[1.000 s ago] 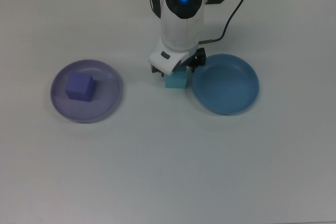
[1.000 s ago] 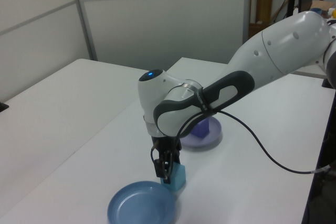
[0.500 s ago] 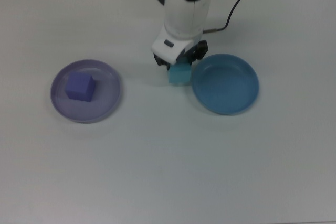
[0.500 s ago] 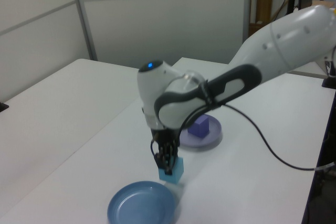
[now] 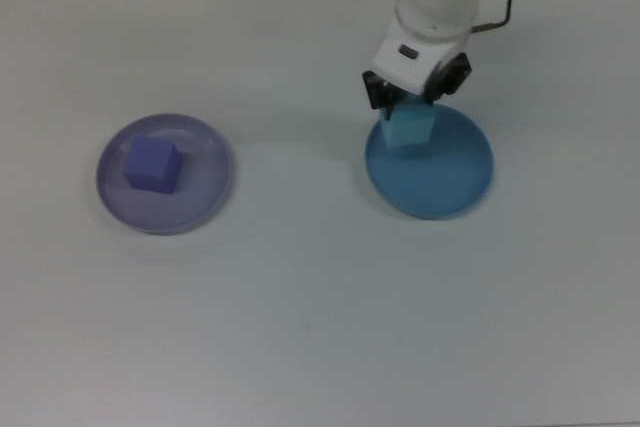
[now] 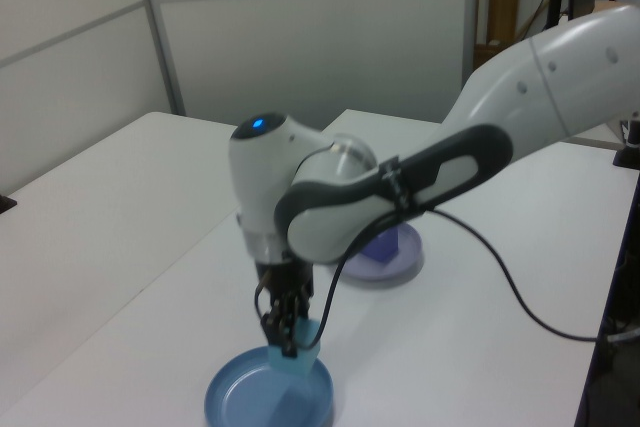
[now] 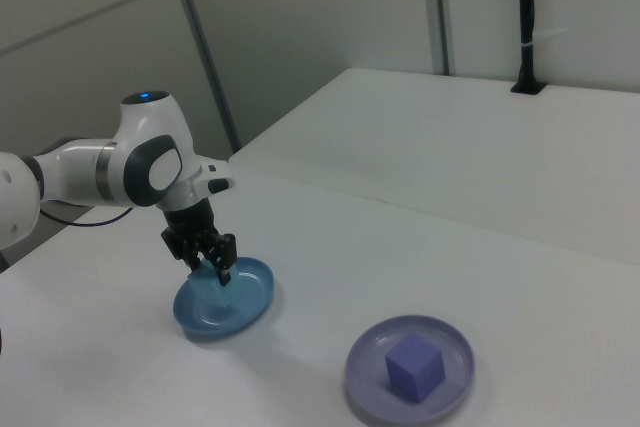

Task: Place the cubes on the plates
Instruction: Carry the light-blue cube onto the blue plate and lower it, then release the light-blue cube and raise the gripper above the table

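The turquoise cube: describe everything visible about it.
The turquoise cube is small, light turquoise and matte, foam-like in look, with flat faces and clean edges. It is clamped in the claw, whose dark fingers close on its upper part. It hangs over the blue plate, above the part of the rim nearest the arm in the top view. In the left view it seems raised above the plate's floor, casting a shadow there. Nothing but the claw touches it.

Arm [image 6: 520,97]: glossy white rounded shells, dark grey band at joints. Blue light [image 6: 259,124] glowing atop wrist housing. Black cable [image 6: 500,287] looping beside forearm. Gripper [image 5: 414,97]: white body, small dark slot, black fingers [image 7: 222,265].
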Robot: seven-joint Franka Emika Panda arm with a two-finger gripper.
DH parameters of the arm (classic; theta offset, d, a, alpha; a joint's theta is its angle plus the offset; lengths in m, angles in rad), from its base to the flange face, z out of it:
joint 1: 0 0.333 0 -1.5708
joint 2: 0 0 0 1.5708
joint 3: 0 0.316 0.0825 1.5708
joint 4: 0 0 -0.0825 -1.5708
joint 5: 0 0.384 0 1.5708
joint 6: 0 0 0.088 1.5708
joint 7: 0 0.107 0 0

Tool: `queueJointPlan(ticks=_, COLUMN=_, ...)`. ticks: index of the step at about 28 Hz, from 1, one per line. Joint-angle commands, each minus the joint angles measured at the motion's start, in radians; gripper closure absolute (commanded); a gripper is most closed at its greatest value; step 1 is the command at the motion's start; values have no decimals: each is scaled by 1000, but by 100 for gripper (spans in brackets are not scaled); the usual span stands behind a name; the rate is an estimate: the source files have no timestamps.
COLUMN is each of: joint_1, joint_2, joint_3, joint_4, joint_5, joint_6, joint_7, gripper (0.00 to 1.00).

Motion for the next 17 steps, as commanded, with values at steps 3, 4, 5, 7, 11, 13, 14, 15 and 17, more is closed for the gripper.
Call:
queueJointPlan(ticks=3, joint_1=4, joint_2=52, joint_3=-3, joint_4=30, joint_5=-15, joint_6=50, joint_7=26, gripper=13)
queueJointPlan(ticks=4, joint_1=4, joint_2=54, joint_3=-3, joint_4=30, joint_5=-15, joint_6=51, joint_7=31, gripper=0)
queueJointPlan(ticks=5, joint_1=3, joint_2=54, joint_3=-3, joint_4=30, joint_5=-16, joint_6=53, joint_7=35, gripper=0)
queueJointPlan(ticks=7, joint_1=3, joint_2=54, joint_3=-4, joint_4=30, joint_5=-18, joint_6=56, joint_7=40, gripper=0)
queueJointPlan(ticks=11, joint_1=1, joint_2=45, joint_3=-4, joint_4=31, joint_5=-9, joint_6=53, joint_7=42, gripper=0)
queueJointPlan(ticks=13, joint_1=1, joint_2=37, joint_3=-4, joint_4=34, joint_5=-7, joint_6=50, joint_7=48, gripper=0)
queueJointPlan(ticks=14, joint_1=1, joint_2=27, joint_3=-4, joint_4=42, joint_5=-7, joint_6=44, joint_7=66, gripper=0)
queueJointPlan(ticks=15, joint_1=1, joint_2=16, joint_3=-4, joint_4=43, joint_5=-7, joint_6=39, joint_7=72, gripper=0)
queueJointPlan(ticks=17, joint_1=-5, joint_2=-15, joint_3=-12, joint_4=42, joint_5=-6, joint_6=29, joint_7=72, gripper=0)
